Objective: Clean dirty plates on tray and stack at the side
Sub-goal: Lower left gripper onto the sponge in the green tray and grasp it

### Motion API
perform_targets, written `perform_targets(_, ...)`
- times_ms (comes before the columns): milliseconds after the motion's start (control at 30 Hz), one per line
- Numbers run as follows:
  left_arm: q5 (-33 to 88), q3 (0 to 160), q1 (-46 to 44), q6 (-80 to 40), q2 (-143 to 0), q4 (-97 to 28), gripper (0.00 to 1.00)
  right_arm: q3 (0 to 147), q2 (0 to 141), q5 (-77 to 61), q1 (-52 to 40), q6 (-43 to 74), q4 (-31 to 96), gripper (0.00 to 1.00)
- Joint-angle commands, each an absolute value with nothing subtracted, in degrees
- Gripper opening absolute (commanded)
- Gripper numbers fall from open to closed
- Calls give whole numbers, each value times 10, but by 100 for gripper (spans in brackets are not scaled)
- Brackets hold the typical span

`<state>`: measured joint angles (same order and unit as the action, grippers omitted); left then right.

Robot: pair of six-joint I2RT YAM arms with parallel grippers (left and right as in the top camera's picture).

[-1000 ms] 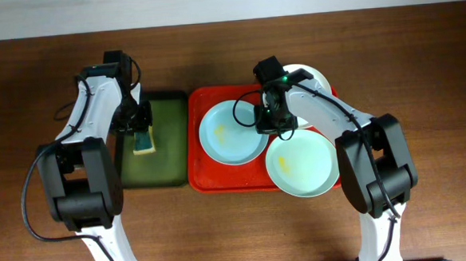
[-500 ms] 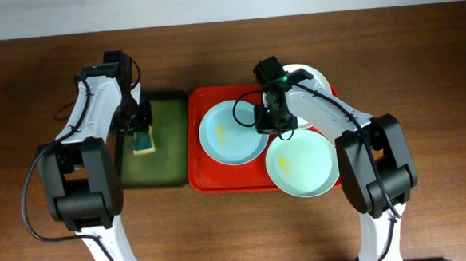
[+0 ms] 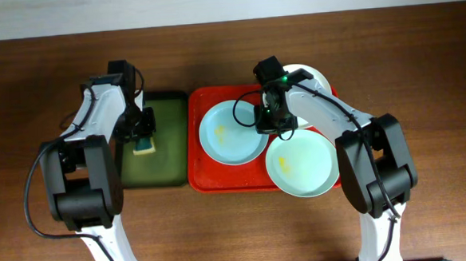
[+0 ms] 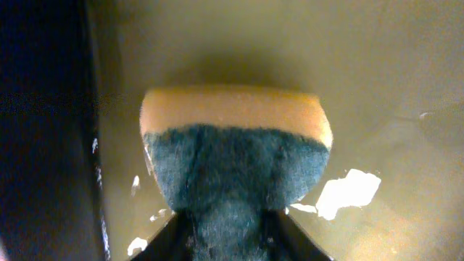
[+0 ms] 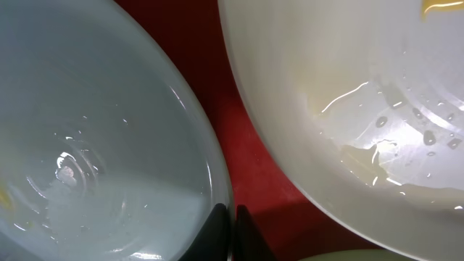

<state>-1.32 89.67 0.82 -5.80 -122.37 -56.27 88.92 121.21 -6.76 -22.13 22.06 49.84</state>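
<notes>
Overhead, the red tray (image 3: 199, 174) lies mid-table with the green tray (image 3: 161, 168) close beside its left rim, and bare table (image 3: 430, 72) stretches wide to the right of the red tray and to the left of the green one. All three plates sit on the red tray. The blue plate (image 3: 231, 133) fills its left half, leaving only a thin red strip along the left rim. The green-tinted plate (image 3: 303, 165) sits at the near right and overhangs the tray's near edge. The white plate (image 3: 317, 79) is at the far right corner, partly under the right arm and poking past the far rim. The blue and green-tinted rims come together near the tray's middle; I cannot tell whether they touch. The right gripper (image 3: 270, 128) hangs low in that crowded spot with its fingers pressed together on the blue plate's rim. In the right wrist view the tips sit at the blue plate's edge, over the narrow red gap between the blue and white plates. The left gripper (image 3: 141, 135) is over the green tray, clamped on the sponge (image 3: 145, 145). The left wrist view shows both fingers pinching the dark scouring side, the yellow side facing away. The tray's black rim is close on one side and wet open floor lies on the other.
</notes>
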Motion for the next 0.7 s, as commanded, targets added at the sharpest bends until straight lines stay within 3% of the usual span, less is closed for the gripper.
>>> perform_targets(0,-9,874,8,-60,-1231,-562,0,886,1222,-69,-225,219,499,5)
perform_targets(167,-9,924,9,-60,-1161,-588,0,886,1222,-69,-225,219,501,6)
perform_targets(233,-8,924,8,-60,-1086,-579,0,886,1222,-69,-225,219,501,14)
perform_targets(367,-9,924,-20,-59,-962,-579,0,886,1222,-69,-225,219,501,19)
perform_targets(667,-9,919,-40,-59,-963,-579,0,886,1222,-69,-225,219,505,18)
